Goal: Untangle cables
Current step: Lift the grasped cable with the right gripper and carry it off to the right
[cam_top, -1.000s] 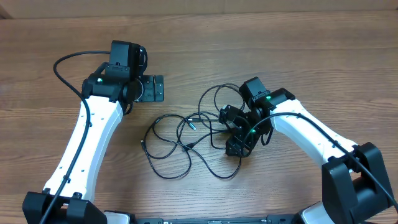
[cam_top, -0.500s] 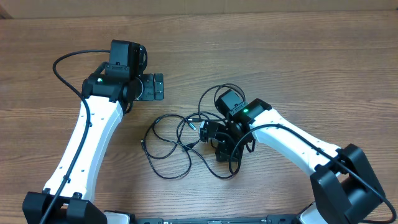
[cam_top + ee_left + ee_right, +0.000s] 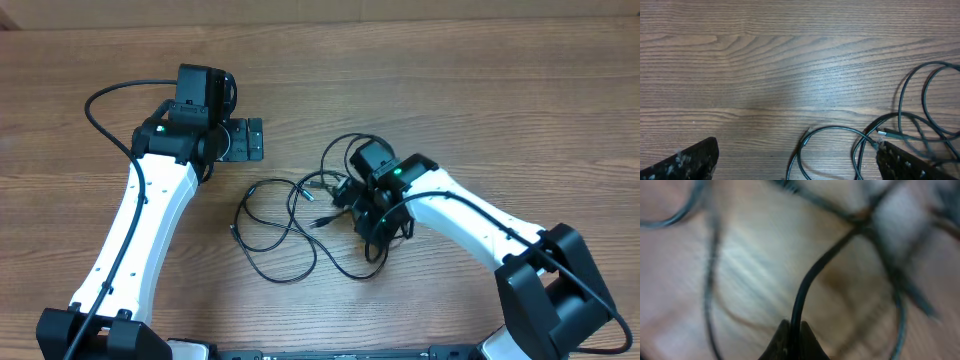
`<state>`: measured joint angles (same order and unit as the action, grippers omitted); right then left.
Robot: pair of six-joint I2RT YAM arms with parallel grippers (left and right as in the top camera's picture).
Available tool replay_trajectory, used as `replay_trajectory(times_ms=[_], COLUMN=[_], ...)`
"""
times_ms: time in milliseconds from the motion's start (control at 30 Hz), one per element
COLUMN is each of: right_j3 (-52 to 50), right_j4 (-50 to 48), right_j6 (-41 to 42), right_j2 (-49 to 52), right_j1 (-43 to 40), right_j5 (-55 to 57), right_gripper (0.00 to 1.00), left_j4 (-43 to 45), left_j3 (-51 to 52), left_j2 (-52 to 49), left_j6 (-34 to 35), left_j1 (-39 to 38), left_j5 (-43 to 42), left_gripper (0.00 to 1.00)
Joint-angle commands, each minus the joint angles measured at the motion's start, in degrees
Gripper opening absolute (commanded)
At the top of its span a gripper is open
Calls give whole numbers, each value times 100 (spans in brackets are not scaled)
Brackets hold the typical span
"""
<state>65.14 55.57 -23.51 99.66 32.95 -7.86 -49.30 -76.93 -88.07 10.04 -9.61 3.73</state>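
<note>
The cables (image 3: pixel 285 215) are thin black cords lying in tangled loops on the wooden table between the two arms. A small silver plug (image 3: pixel 321 221) shows in the middle of the tangle. My right gripper (image 3: pixel 352 200) is at the tangle's right side. In the right wrist view it (image 3: pixel 794 332) is shut on one black cable strand (image 3: pixel 812 277), which rises out from between the pads. My left gripper (image 3: pixel 246 140) hovers open above the table, up and left of the tangle. In the left wrist view its fingers (image 3: pixel 687 162) are spread wide, with cable loops (image 3: pixel 900 120) at the lower right.
The wooden table (image 3: pixel 480 90) stretches around the tangle. A thicker black arm cable (image 3: pixel 105 110) arcs off the left arm at the upper left. The right arm's white link (image 3: pixel 470 220) runs to the lower right.
My right gripper has moved left into the tangle and shut on a strand; the nearby loops have shifted a little. The left arm has not moved.
</note>
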Motion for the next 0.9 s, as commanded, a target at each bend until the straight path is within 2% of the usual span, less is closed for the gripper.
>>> replay_trajectory(times_ms=[0,300,400,600,867], right_j3=[785,3445,4962,6699,7563], right_j4=[160,855,896,697,42], right_j6=[999,1801,1928,1930,1926], right_j2=[-94,-518,-734,-785,-785], right_j1=[-247,-608,-686,-730,-730], right_j5=[697,695,697,1038,2614], right_gripper=[4,4,4,4,4], left_j4=[24,24,24,24,24], left_j3=[-48,-48,-48,-48,-48], left_j2=[74,76,74,76,76], left_j6=[-125,-125,-125,-125,-125], left_j1=[26,26,26,26,26], left_j5=[76,76,76,76,76], left_gripper=[100,100,100,100,100])
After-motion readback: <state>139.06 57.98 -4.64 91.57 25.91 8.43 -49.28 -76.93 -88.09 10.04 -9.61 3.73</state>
